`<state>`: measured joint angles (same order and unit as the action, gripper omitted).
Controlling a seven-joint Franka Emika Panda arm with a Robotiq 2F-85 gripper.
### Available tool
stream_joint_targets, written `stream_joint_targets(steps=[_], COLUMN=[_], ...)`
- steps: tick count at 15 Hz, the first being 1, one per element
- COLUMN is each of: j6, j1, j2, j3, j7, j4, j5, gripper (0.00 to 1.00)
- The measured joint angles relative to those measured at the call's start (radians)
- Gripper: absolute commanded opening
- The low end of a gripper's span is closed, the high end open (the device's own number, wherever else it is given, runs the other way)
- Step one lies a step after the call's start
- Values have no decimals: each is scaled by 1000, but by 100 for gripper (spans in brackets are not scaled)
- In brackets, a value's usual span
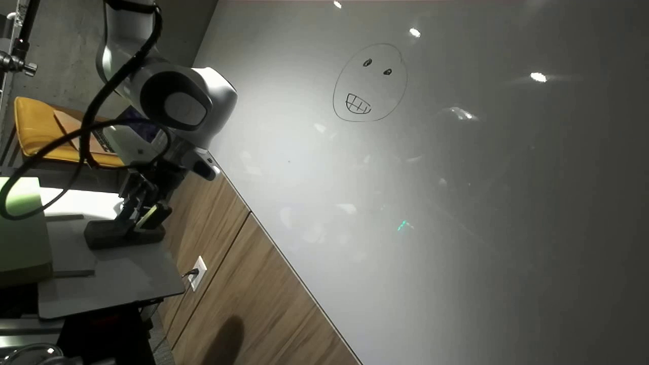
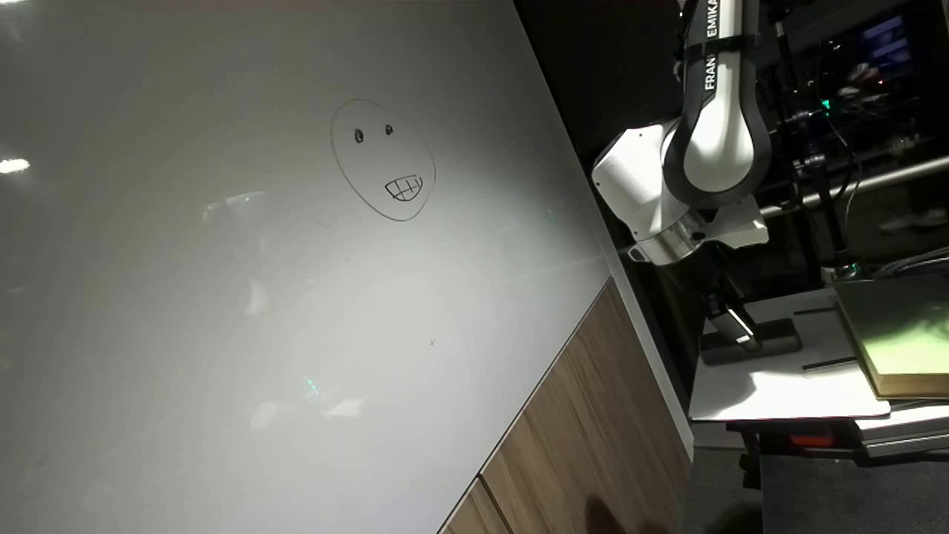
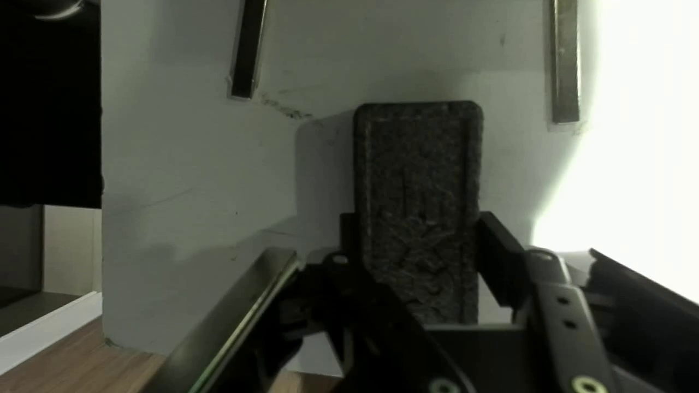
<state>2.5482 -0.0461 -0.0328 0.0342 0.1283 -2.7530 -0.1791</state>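
Clearly, the gripper (image 3: 420, 234) has the dark felt-like block (image 3: 420, 158) in its grasp, with the fingers (image 3: 498, 262) set against its two long sides in the wrist view, while the block's near end is hidden behind the gripper's own linkage. The block lies on a pale flat surface (image 3: 191, 164), its far end pointing to twelve o'clock there. Taking the block as the centre of the dial, a short dark strip (image 3: 249, 49) lies at half past ten, a similar metallic-edged strip (image 3: 566, 65) at half past one, a glaring patch of light (image 3: 644, 164) toward three, and brown wood (image 3: 128, 371) at eight. In an exterior view, a greenish box-shaped object (image 1: 23, 228) rests at nine o'clock from the block, and a yellow chair (image 1: 35, 121) shows farther off around eleven. The white robot arm (image 2: 630, 178) slants down to the block from eleven o'clock in an exterior view. Beside it stands a glossy board (image 1: 456, 279) bearing a drawn toothy face (image 1: 370, 83), near one o'clock on an exterior view's dial; wood-grained panels (image 1: 279, 299) run along the board's lower edge, and toward four o'clock a white outlet (image 1: 201, 274) has a black plug (image 1: 192, 272) in it.
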Motion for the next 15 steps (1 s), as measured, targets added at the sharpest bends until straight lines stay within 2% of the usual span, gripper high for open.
stream_joint_targets(steps=[4, 10, 12, 15], j6=[8, 12, 56, 171], j1=[3, 1, 1, 6], j2=[34, 253, 274, 235], j3=[-4, 15, 24, 45], j7=[-3, -14, -11, 14], j4=[18, 48, 101, 197], j5=[-6, -4, -4, -20], gripper=[28, 28, 28, 28])
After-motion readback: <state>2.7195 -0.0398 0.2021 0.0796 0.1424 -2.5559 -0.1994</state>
